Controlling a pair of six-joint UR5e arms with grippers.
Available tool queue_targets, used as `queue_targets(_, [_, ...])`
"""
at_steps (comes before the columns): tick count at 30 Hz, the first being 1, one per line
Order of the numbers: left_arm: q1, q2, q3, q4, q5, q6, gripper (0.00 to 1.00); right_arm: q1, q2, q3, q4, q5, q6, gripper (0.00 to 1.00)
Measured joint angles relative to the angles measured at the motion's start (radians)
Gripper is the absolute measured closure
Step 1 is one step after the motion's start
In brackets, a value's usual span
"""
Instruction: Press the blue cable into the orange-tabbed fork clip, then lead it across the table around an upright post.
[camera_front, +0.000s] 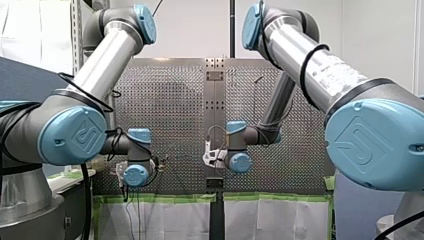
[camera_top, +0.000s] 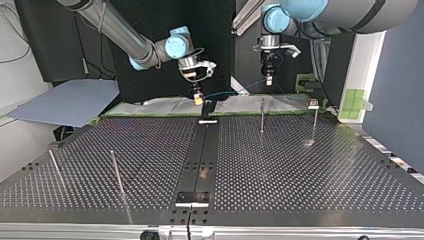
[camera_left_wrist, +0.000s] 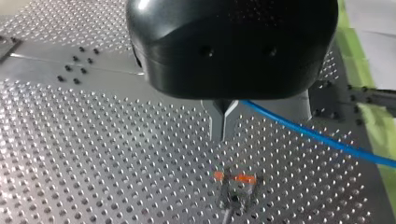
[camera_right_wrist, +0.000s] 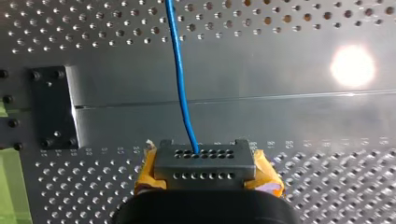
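The blue cable (camera_left_wrist: 322, 138) leaves my left gripper (camera_left_wrist: 223, 125), whose thin metal fingers are shut on it. A little beyond and below those fingertips stands the orange-tabbed fork clip (camera_left_wrist: 236, 179) on the perforated table; the cable hangs clear of it. In the right wrist view the blue cable (camera_right_wrist: 180, 79) runs straight ahead from my right gripper (camera_right_wrist: 204, 163), whose yellow pads hold the black block it runs into. In the top view the cable (camera_top: 235, 91) spans between my right gripper (camera_top: 198, 98) and my left gripper (camera_top: 268, 78), both near the table's far edge.
Thin upright posts stand on the table in the top view: one (camera_top: 262, 116) under my left gripper, one (camera_top: 315, 122) further right with a small cap, two (camera_top: 116, 172) at the near left. A black rail (camera_top: 200, 150) runs down the middle.
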Motion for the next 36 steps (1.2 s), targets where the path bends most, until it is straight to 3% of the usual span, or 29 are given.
queue_targets(14, [0.12,-0.12,0.119,-0.082,0.12,-0.05,1.0,-0.001,0.109,-0.109,0.074,-0.002,-0.01,0.98])
queue_targets(20, [0.144,-0.173,0.173,-0.094,0.17,-0.065,1.0,-0.004,0.159,-0.148,0.082,-0.003,-0.012,0.98])
queue_targets(26, [0.146,-0.189,0.198,-0.093,0.172,-0.07,1.0,-0.005,0.214,-0.161,0.084,-0.005,-0.015,0.98])
queue_targets(33, [0.154,-0.189,0.2,-0.048,0.147,-0.064,1.0,-0.007,0.245,-0.184,0.107,-0.007,-0.049,0.98])
queue_targets(36, [0.155,-0.188,0.2,-0.042,0.14,-0.047,1.0,-0.01,0.246,-0.205,0.129,-0.006,-0.056,0.98])
